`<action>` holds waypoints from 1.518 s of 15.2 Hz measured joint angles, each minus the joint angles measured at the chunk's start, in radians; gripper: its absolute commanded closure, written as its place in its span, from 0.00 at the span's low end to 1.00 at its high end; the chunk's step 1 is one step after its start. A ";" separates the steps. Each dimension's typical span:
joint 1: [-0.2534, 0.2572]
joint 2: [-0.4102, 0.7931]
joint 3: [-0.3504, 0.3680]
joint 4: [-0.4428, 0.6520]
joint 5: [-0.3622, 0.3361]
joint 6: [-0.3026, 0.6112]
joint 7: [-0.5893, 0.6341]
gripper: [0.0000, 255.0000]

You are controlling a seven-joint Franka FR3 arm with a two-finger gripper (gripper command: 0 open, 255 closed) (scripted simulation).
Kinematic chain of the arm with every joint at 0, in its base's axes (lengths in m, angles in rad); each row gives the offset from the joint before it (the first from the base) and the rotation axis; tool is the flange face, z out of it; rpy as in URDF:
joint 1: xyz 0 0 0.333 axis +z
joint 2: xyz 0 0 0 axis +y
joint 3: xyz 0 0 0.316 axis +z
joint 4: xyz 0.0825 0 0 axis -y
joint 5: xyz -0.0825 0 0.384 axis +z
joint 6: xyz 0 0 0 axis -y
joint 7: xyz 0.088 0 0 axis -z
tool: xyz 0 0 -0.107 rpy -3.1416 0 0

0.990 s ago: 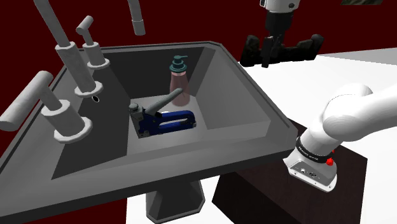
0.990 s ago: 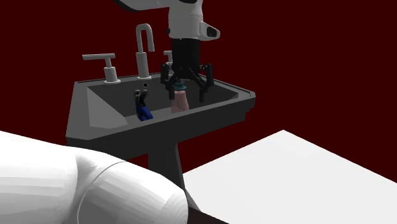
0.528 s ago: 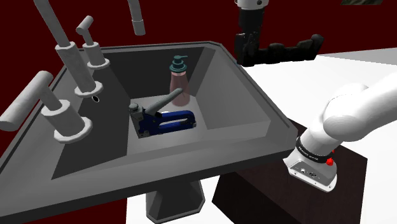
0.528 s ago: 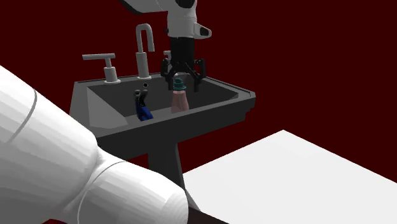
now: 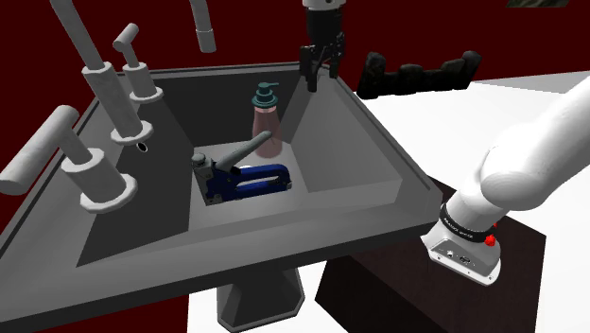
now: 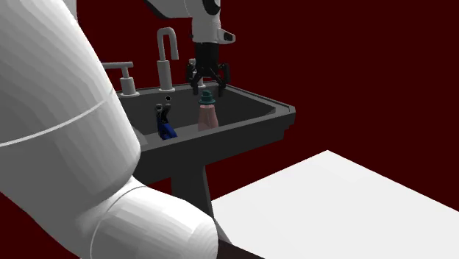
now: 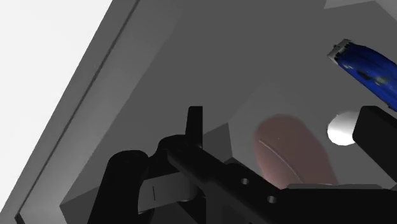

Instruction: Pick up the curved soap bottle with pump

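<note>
The curved soap bottle (image 5: 266,123) is pink with a teal pump and stands upright at the far end of a dark grey sink basin (image 5: 392,151). My black gripper (image 5: 320,78) hangs open above the basin, just to the shoulder view's right of the pump and clear of it. In the second exterior view the gripper (image 6: 208,79) hovers right over the bottle (image 6: 207,115), its fingers spread apart. The wrist view looks down on the pink bottle (image 7: 289,153) inside the sink (image 7: 146,95), with one black finger (image 7: 378,137) beside it.
A blue stapler (image 5: 241,177) lies in the basin right in front of the bottle. A grey faucet (image 5: 95,61) and tap handles (image 5: 57,147) line the sink's left rim. A black lumpy object (image 5: 421,74) sits beyond the right rim, next to a white surface (image 5: 539,99).
The gripper has swung to the shoulder view's left, from over the sink's right rim to above the basin by the bottle's pump, and turned about its axis. It stayed open.
</note>
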 measured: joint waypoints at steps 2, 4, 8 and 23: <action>0.005 0.077 0.018 0.082 -0.013 -0.003 0.033 0.00; 0.010 0.161 0.031 0.174 -0.031 -0.013 0.062 0.00; 0.039 0.326 0.060 0.371 -0.073 -0.046 0.133 0.00; 0.062 0.442 0.069 0.414 -0.105 0.027 0.176 1.00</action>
